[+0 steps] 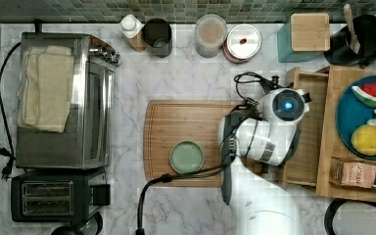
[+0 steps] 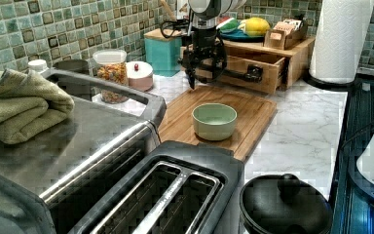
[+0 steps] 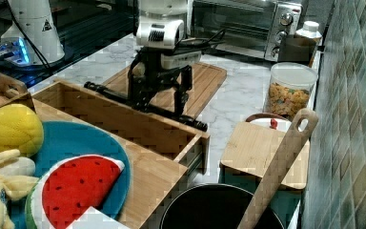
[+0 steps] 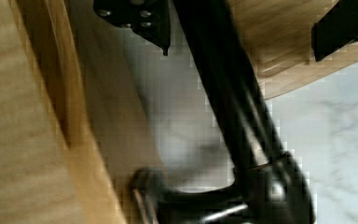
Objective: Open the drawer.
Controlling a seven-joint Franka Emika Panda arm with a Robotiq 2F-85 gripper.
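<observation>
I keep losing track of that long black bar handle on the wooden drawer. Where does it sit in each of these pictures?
Top view: mostly hidden under the arm; I cannot place it.
Left view: black bar handle on the drawer front, at the gripper.
Right view: runs diagonally mid-picture, the gripper straddling it.
Wrist view: thick dark bar between the fingers.
Shared landmark: the cutting board beside the drawer.
</observation>
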